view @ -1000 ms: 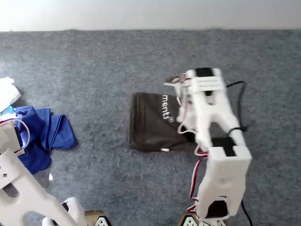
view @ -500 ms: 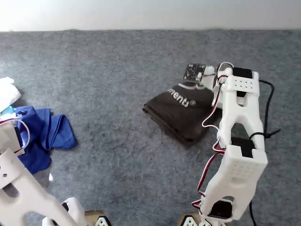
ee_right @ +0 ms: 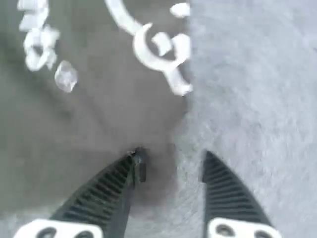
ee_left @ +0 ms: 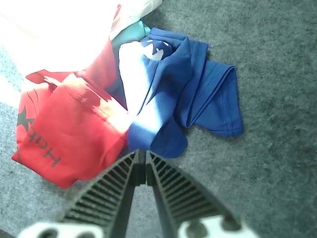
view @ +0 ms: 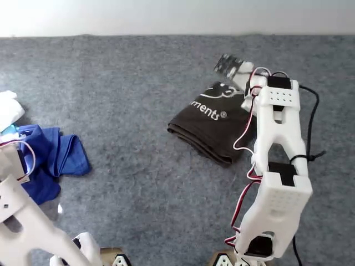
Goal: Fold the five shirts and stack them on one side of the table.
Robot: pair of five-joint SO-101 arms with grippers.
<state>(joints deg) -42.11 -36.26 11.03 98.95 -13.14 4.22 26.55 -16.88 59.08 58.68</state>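
**A:** What is the largest thing there?

**B:** The grey, carpet-textured bench [view: 127, 72], which runs back to a pale wall [view: 166, 16].

**A:** And the arms?

**B:** The white right arm [view: 277, 160] stretches up the right side of the bench, with red and white wires along it. The white left arm [view: 22, 221] sits at the near left corner.

**A:** Where are the shirts?

**B:** A dark brown folded shirt with white lettering [view: 213, 124] lies right of centre, turned at an angle. Its far right corner is under the right arm's wrist. Well apart from it, at the left edge, is a loose heap. It holds a crumpled royal-blue shirt [view: 58, 155], a red shirt with dark print [ee_left: 64, 134] touching the blue one, and a white cloth [view: 8, 108] behind them. A sliver of teal fabric [ee_left: 131, 37] shows between these.

**A:** What about the right hand?

**B:** The right hand [ee_right: 173, 157] is parted by a moderate gap and grips nothing. It straddles the brown shirt's edge. One ribbed finger [ee_right: 119, 183] is over the cloth and the other is over bare bench just beside it. I can't tell whether either one touches down.

**A:** And the left hand?

**B:** The left hand [ee_left: 146, 161] has its fingers pressed together and is holding nothing. It hangs above the heap, where the red shirt meets the blue.
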